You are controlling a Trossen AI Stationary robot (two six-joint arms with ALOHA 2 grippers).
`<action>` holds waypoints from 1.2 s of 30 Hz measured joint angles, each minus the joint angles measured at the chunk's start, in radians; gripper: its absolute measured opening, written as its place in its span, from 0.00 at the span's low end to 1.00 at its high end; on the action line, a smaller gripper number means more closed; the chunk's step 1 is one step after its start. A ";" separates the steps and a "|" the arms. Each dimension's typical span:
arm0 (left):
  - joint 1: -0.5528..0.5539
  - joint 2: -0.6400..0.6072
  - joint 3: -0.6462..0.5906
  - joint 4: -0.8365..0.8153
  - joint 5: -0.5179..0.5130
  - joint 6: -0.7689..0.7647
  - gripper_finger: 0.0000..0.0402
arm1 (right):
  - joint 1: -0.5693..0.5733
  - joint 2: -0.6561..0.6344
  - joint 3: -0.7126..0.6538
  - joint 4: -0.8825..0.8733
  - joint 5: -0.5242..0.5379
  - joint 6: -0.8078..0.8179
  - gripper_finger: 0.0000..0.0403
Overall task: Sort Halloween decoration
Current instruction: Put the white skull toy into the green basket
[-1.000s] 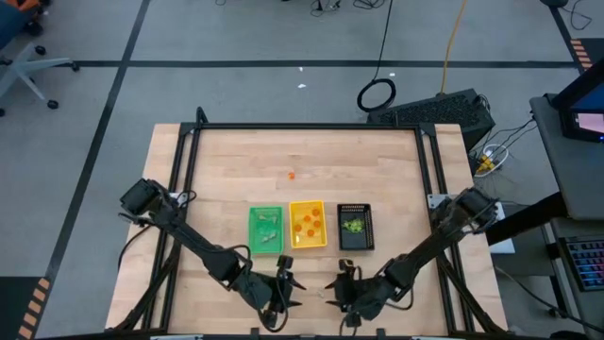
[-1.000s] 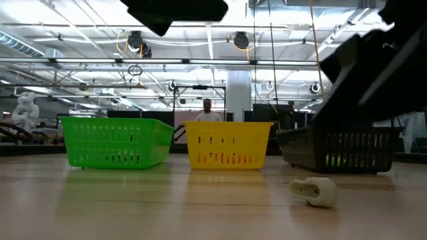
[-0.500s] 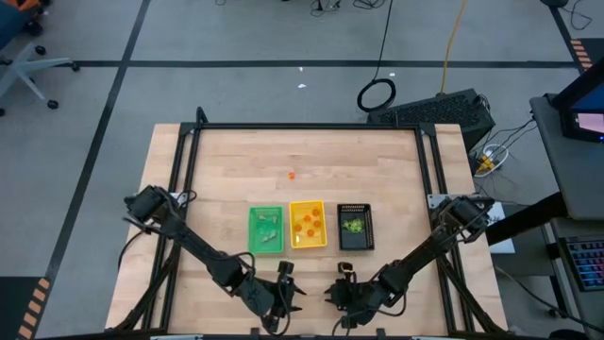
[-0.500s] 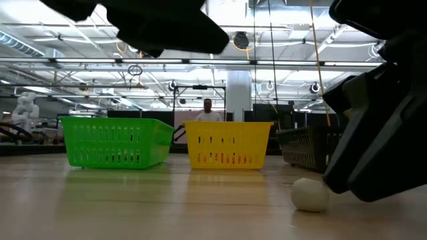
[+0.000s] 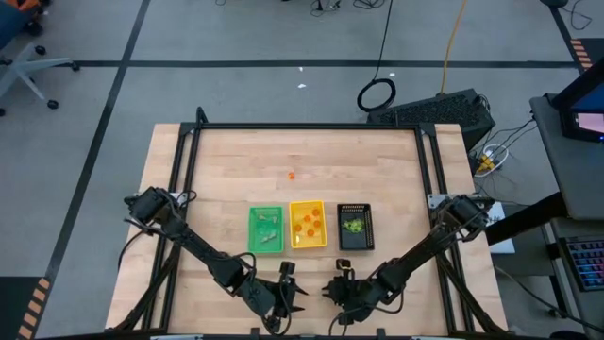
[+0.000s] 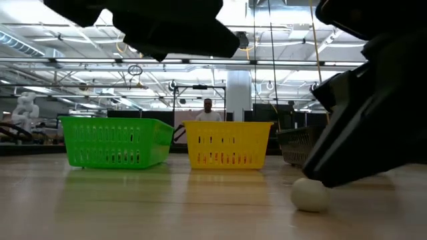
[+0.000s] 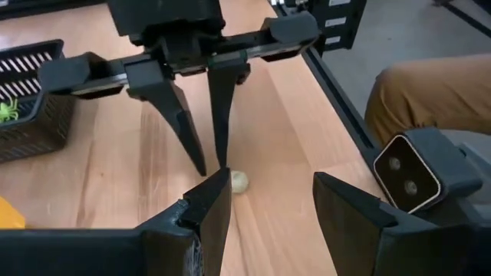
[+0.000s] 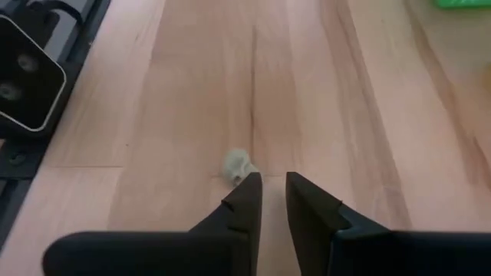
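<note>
A pale whitish trinket (image 8: 237, 165) of the Halloween decoration lies on the wood near the table's near edge, and also shows in the low view (image 6: 310, 195). My right gripper (image 8: 274, 180) stands slanted down at it. Its fingers are closed to a thin slit with nothing between them, and the trinket lies outside that slit. My left gripper (image 7: 268, 184) hangs open just left of it and touches nothing. In the high view the left gripper (image 5: 288, 295) faces the right gripper (image 5: 337, 289). One orange trinket (image 5: 292, 175) rests alone farther back. My right gripper meets the pale trinket with the tip of one finger (image 8: 249, 186), on that finger's outer side. The fingers slant down from the near right. The trinket's side (image 7: 241, 182) is beside that tip, and the trinket rests on the table outside the slit.
A green tray (image 5: 265, 229), a yellow tray (image 5: 308, 225) and a black tray (image 5: 355, 227) stand in a row mid-table, each with trinkets inside. A small camera block (image 7: 406, 172) sits at the near edge. A person's trouser leg (image 7: 430, 92) is beyond the table frame.
My right gripper has come down and in onto the pale trinket. The trinket has turned on the spot, from lying lengthwise to showing a round face. My left gripper has sunk a little lower over the table.
</note>
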 joint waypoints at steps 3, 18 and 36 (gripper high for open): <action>0.000 0.000 0.000 0.002 0.000 -0.002 0.46 | -0.011 0.000 0.000 0.007 0.000 -0.019 0.12; -0.020 0.000 0.000 -0.008 0.000 -0.013 0.46 | 0.047 -0.042 0.001 0.020 -0.002 -0.005 0.12; -0.011 0.014 -0.002 -0.010 -0.027 -0.061 0.46 | -0.010 0.082 0.003 0.139 0.024 -0.017 0.12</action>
